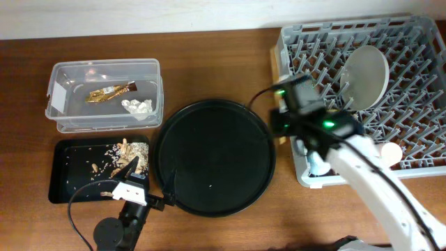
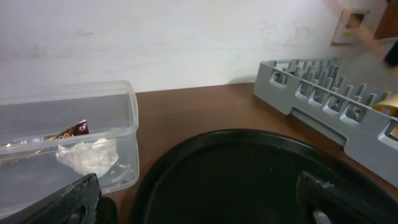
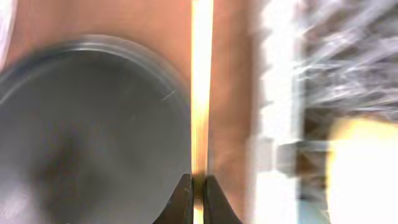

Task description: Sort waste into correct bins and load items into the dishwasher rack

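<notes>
My right gripper (image 3: 198,186) is shut on the wooden chopsticks (image 3: 200,93), held over the gap between the round black tray and the left edge of the grey dishwasher rack (image 1: 418,49); this view is blurred. The pale plate (image 1: 366,75) stands upright in the rack. A blurred yellow shape, likely the bowl (image 3: 360,168), sits in the rack. My left gripper (image 2: 199,205) is open and empty, well above the round tray's near-left edge. The clear tub (image 1: 63,77) holds the gold wrapper (image 1: 111,91) and the white tissue (image 1: 137,106). The black rectangular tray (image 1: 70,174) holds food scraps (image 1: 129,152).
The large round black tray (image 1: 212,157) lies bare in the middle of the table. My right arm (image 1: 376,181) crosses the rack's front left corner. A wall runs behind the table. The cups are visible at the rack's front.
</notes>
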{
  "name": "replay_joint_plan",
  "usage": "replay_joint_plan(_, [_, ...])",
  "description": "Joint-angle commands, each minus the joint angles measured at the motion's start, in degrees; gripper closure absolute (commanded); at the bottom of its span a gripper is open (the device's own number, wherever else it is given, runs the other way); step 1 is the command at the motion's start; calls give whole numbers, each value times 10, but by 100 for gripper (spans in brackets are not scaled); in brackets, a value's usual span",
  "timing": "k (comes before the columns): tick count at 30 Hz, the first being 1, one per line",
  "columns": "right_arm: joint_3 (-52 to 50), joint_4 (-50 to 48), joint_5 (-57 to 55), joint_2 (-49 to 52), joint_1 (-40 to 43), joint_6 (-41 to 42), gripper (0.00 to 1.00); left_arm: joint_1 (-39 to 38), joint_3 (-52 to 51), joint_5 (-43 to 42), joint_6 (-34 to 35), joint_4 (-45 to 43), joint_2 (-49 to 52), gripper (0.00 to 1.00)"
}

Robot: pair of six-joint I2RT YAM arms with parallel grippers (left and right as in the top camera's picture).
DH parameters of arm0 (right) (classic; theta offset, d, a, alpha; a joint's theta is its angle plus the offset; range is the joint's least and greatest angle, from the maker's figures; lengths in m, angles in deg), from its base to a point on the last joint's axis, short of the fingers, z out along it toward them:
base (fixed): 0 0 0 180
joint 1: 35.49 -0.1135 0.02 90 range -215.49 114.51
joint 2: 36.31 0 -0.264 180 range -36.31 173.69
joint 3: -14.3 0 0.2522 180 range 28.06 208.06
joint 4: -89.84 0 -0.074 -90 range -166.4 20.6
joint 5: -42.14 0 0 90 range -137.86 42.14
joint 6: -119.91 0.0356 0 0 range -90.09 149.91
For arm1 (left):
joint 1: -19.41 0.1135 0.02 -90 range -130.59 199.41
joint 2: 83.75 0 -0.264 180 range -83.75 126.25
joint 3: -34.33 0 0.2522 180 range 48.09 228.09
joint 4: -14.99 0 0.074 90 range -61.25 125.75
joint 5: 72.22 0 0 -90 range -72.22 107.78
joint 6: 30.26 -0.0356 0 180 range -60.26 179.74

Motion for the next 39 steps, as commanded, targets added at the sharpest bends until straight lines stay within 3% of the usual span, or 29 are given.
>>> replay_joint_plan(1, [1, -49, -97, 24, 90, -13, 96, 3, -2, -5, -7, 3, -3, 1])
replay_joint_plan(3, [1, -103, -50, 90, 123, -43, 96, 3, -2, -5, -7, 3, -3, 1])
replay_joint_plan(4, [1, -120, -52, 112, 121, -56, 85, 3, -2, -5, -7, 3, -3, 1])
replay_joint_plan(5, [1, -129, -52, 116, 121, -56, 61, 3, -2, -5, -7, 2, -3, 1])
replay_joint_plan(7, [31, -82, -42, 80, 122, -55, 46, 3, -2, -5, -7, 2, -3, 1])
replay_joint_plan(11, [92, 90, 87, -132, 67, -53, 40, 3, -2, -5, -7, 3, -3, 1])
replay_joint_plan(12, [92, 110, 118, -195, 39, -53, 16, 3, -2, -5, -7, 3, -3, 1])
replay_joint_plan(13, [92, 134, 131, -253, 15, -53, 1, 3, -2, -5, -7, 2, -3, 1])
replay_joint_plan(15, [92, 155, 130, -331, 6, -53, 1, 3, -2, -5, -7, 3, -3, 1])
replay_joint_plan(18, [92, 205, 123, -365, 6, -54, 1, 3, -2, -5, -7, 3, -3, 1])
replay_joint_plan(20, [90, 279, 48, -371, 5, -55, 1, 3, -2, -5, -7, 3, -3, 1])
replay_joint_plan(21, [80, 259, 13, -387, 14, -55, 1, 3, -2, -5, -7, 3, -3, 1])
replay_joint_plan(24, [-48, 125, 11, -478, 97, -56, 1, 3, -2, -5, -7, 3, -3, 1])
replay_joint_plan(25, [-134, 54, 5, -529, 113, -56, 1, 3, -2, -5, -7, 2, -3, 1])
replay_joint_plan(28, [-410, -100, 5, -687, 119, -53, 1, 3, -2, -5, -7, 3, -3, 1])
replay_joint_plan(32, [-644, -292, 8, -795, 119, -53, 1, 3, -2, -5, -7, 3, -3, 1])
replay_joint_plan(34, [-709, -438, 9, -795, 118, -53, 1, 3, -2, -5, -7, 3, -3, 1])
replay_joint_plan(39, [-708, -431, 9, -794, 118, -53, 1, 3, -2, -5, -7, 2, -3, 1])
